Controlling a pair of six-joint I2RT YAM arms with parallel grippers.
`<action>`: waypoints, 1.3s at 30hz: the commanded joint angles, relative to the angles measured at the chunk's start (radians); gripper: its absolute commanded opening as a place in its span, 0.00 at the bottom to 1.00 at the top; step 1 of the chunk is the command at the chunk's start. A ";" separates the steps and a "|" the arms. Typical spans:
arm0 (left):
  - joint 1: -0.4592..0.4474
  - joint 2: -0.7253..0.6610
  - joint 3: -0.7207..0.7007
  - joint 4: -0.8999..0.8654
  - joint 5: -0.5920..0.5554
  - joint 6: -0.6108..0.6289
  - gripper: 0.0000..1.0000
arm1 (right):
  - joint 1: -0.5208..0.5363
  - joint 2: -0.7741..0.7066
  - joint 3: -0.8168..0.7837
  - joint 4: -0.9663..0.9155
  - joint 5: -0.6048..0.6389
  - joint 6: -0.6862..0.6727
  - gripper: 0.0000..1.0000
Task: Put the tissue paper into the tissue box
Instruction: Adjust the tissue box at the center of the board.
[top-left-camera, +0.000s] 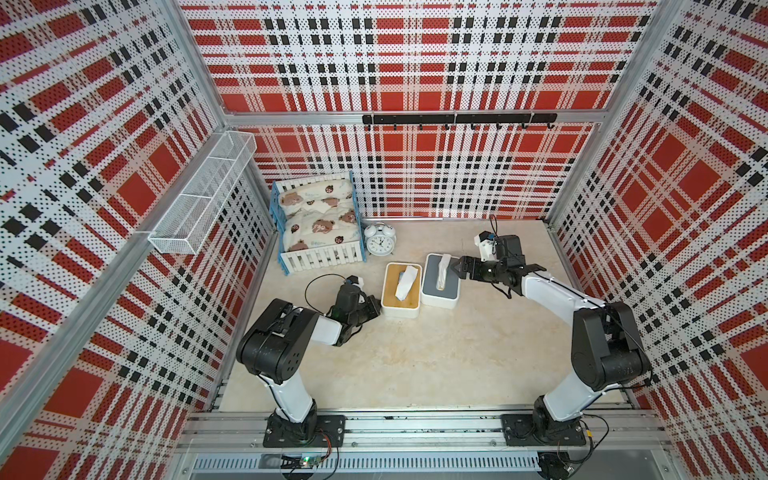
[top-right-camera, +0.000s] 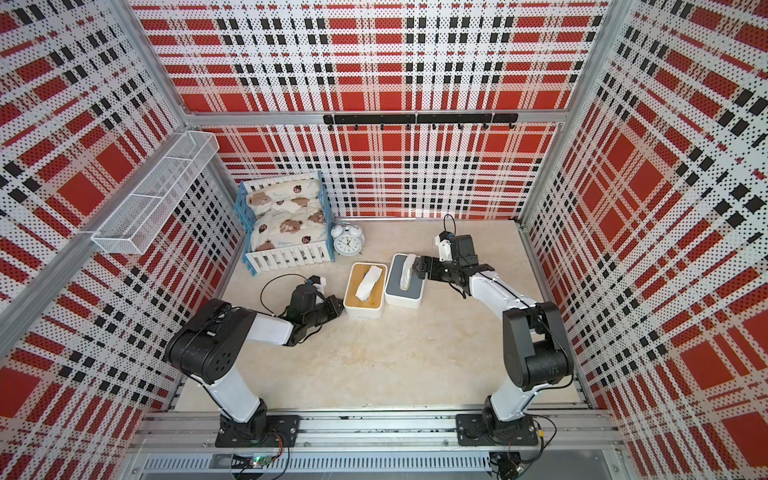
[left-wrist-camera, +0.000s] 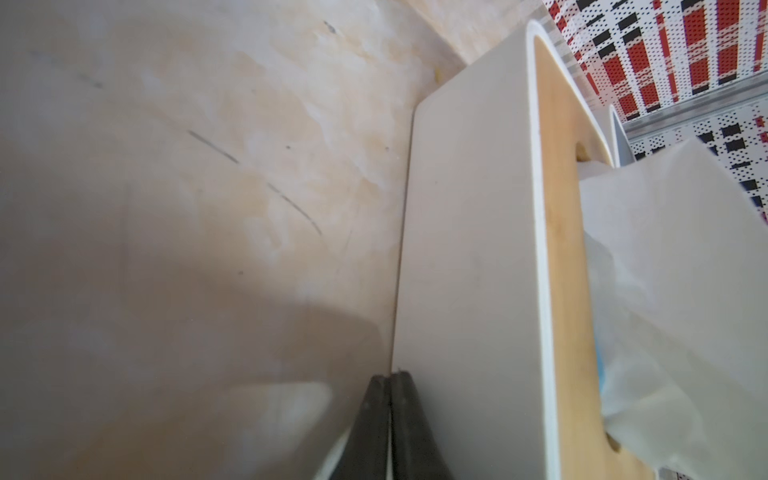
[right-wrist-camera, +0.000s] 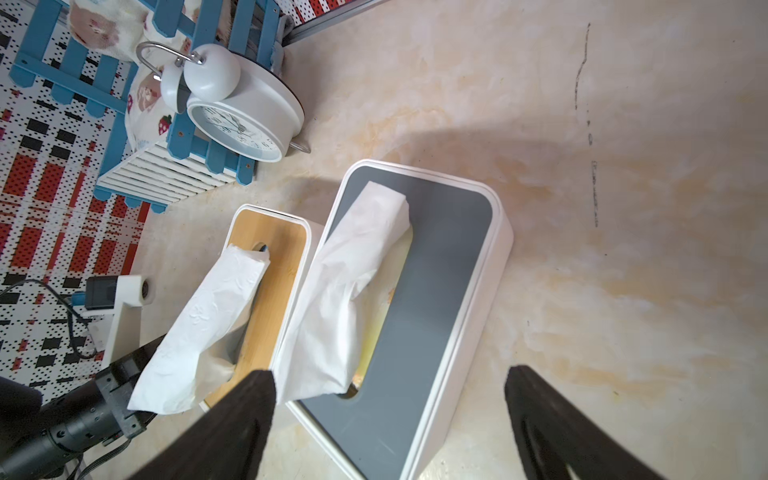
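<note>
Zero grasp: right jaws hovering spread beside white tissue paper atop grey-lidded white tissue box; left jaws pressed together; pinching needed next.

My fingers were black. The tan-lidded tissue box and the grey-lidded tissue box were both white-bodied, their tissue paper white. The clock was white, the bed blue and white, its bedding cream with brown bears. The walls were red, black and white plaid, the table marbled cream.
</note>
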 joint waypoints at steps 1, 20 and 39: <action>-0.022 0.018 0.037 0.020 -0.015 -0.013 0.10 | -0.010 -0.069 -0.022 -0.015 0.026 -0.028 0.94; -0.075 0.080 0.159 0.023 -0.051 -0.010 0.10 | -0.031 -0.166 -0.105 -0.032 0.053 -0.035 0.94; -0.039 -0.279 0.043 -0.008 -0.428 0.304 0.24 | -0.032 -0.341 -0.185 0.010 0.208 -0.091 0.95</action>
